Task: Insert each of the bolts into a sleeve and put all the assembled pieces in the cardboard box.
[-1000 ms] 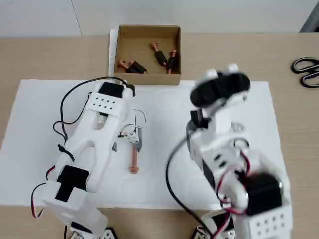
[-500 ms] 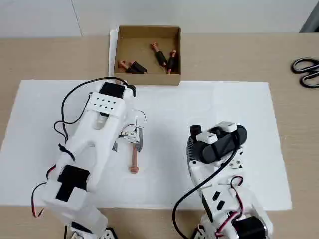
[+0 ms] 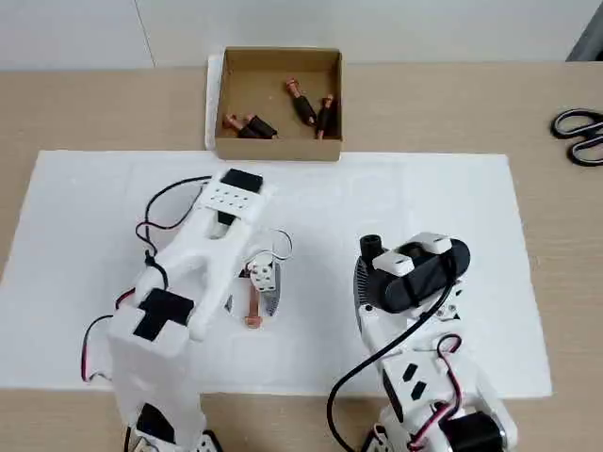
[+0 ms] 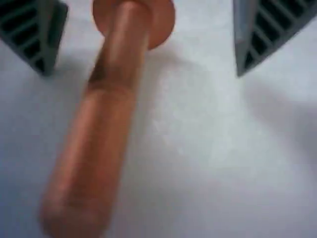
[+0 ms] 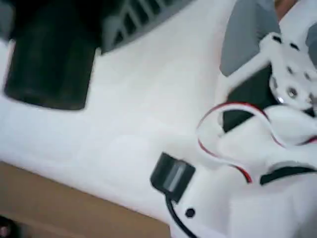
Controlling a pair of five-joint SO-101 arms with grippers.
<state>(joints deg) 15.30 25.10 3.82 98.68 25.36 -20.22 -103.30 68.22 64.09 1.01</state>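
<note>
Bolt (image 3: 252, 309) flat on paper (image 3: 424, 188), head to 6 o'clock, cardboard box (image 3: 278, 149) at its 12. Your left gripper (image 4: 143, 67) straddles it, fingers apart, prob. set to pinch. Right gripper (image 3: 365, 265) at its 3, clamped on sleeve (image 3: 369, 247), seemingly kept ready for insertion

A light wooden desk (image 3: 94, 104) spans the high view under even, soft light. A large white sheet (image 3: 424, 198) covers its middle, its edges lying flat on the wood. 1 pair of black-handled scissors (image 3: 579, 135) rests near the desk's right edge, off the sheet. Beyond the far edge lies a pale surface (image 3: 377, 28) with faint seams; a dark grey object (image 3: 591, 38) cuts the corner.
</note>
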